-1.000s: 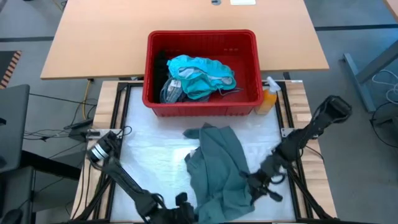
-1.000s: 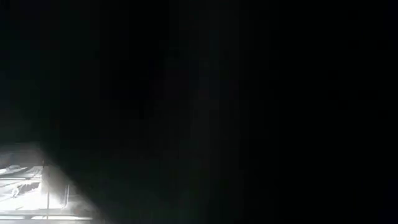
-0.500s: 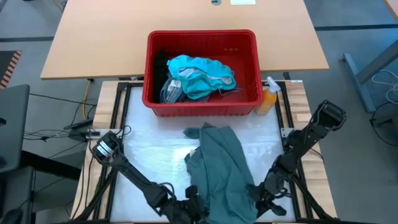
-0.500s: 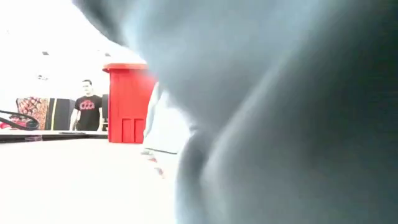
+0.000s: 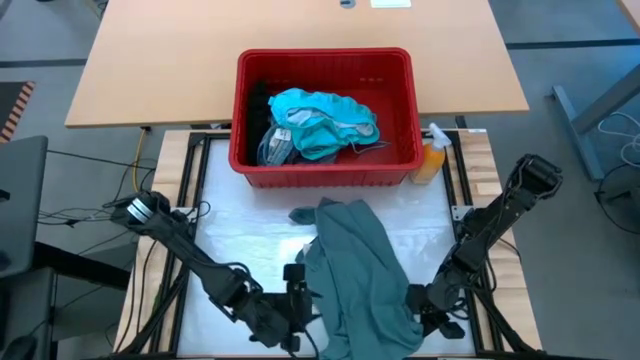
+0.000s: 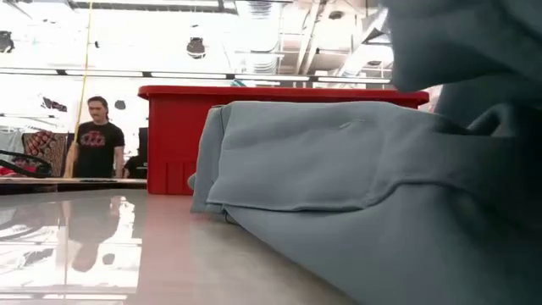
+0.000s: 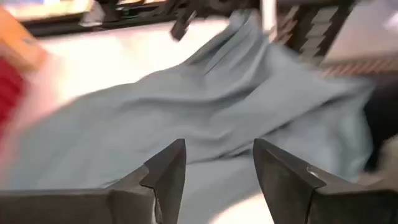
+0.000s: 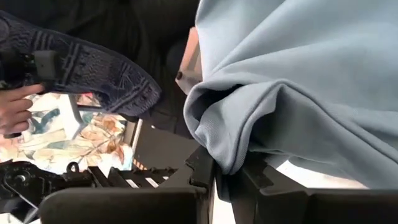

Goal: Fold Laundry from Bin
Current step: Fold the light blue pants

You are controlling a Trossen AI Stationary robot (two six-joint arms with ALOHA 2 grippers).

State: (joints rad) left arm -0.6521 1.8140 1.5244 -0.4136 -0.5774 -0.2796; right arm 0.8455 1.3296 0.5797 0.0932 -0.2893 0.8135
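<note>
A dull grey-green garment (image 5: 360, 265) lies crumpled on the white table top, reaching from just in front of the red bin (image 5: 325, 172) to the near edge. It fills the right of the foreground of the low view (image 6: 356, 178). My left gripper (image 5: 297, 290) stands open beside the garment's near left edge, with mostly cloth beyond its fingers (image 7: 217, 162). My right gripper (image 5: 425, 315) is shut on the garment's near right corner. Teal garments (image 5: 320, 120) and a black one (image 5: 260, 100) lie in the bin. My right gripper pinches a bunched fold with a ribbed hem (image 8: 227, 152) at the garment's near right corner, between its two fingers. The fingers come slanting down from the table's right side. The cloth spreads away from the hold and rests on the table.
An orange spray bottle (image 5: 432, 160) stands at the bin's right front corner. A wooden desk (image 5: 150, 70) lies beyond the bin. A person in a black T-shirt (image 6: 97, 144) stands in the room behind. Bare white table (image 5: 240, 230) lies left of the garment.
My left gripper has come away from the garment's near left edge, rising and drawing toward the far side. The cloth that covered the low camera has dropped onto the table. My right gripper has shifted toward the near edge, still on the garment's corner.
</note>
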